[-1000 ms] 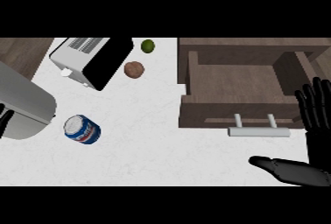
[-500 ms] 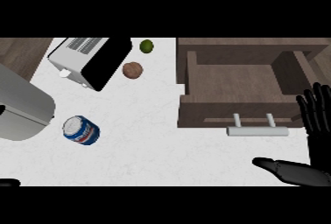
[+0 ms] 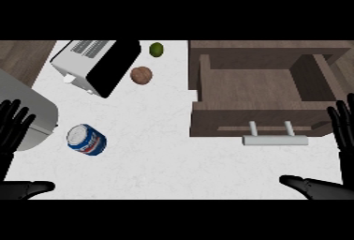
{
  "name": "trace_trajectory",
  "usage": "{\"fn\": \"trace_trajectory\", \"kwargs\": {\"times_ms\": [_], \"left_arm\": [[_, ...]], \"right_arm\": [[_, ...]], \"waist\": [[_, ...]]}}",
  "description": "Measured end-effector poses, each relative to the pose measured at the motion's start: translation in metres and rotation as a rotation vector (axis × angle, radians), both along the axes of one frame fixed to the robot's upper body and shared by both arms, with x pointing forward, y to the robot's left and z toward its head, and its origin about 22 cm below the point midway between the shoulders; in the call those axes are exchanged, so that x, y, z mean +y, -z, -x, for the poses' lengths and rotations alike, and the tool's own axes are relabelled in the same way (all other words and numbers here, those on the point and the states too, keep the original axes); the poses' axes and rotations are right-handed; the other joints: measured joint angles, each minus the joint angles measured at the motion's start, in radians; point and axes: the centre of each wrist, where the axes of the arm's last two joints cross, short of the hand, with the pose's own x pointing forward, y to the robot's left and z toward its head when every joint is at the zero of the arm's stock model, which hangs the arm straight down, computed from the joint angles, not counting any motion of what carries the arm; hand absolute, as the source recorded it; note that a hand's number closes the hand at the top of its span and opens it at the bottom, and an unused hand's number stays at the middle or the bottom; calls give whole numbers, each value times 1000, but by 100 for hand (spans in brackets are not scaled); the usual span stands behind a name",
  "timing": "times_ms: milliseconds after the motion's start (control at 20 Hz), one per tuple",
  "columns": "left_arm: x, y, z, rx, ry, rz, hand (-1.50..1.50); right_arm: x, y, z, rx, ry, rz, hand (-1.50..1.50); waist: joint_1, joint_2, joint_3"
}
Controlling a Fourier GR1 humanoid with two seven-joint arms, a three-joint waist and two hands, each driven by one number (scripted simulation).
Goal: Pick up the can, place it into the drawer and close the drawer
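Two hands, left hand point(image 3: 14, 129) and right hand point(image 3: 343, 129), stand open and empty, the can point(image 3: 86, 139) lying untouched just right of the left, so we're pre-grasp: next, left closes round it, then across to the open drawer point(image 3: 207, 86).

Left hand point(image 3: 12, 129) and right hand point(image 3: 343, 129) at opposite edges — fingers straight, upward, thumbs apart below.
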Motion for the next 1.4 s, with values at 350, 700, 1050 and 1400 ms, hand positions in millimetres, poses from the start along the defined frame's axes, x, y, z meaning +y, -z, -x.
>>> {"fn": "trace_trajectory", "kwargs": {"times_ms": [350, 700, 1050, 1400], "left_arm": [[-12, 44, -2, 38, -20, -28, -150], [-20, 85, -8, 67, -52, -42, -150], [1, 117, -10, 93, -99, -41, -150], [3, 157, -16, 128, -116, -43, -150]], "right_arm": [[-12, -1, 7, -9, -3, 11, -150], [-19, -10, 10, -14, 11, 13, -150], [-19, -17, 22, -15, 14, 7, -150], [-18, -17, 27, -14, 17, 18, -150]], "waist": [[0, 0, 0], [-1, 0, 0], [-1, 0, 0], [-3, 1, 0]]}}
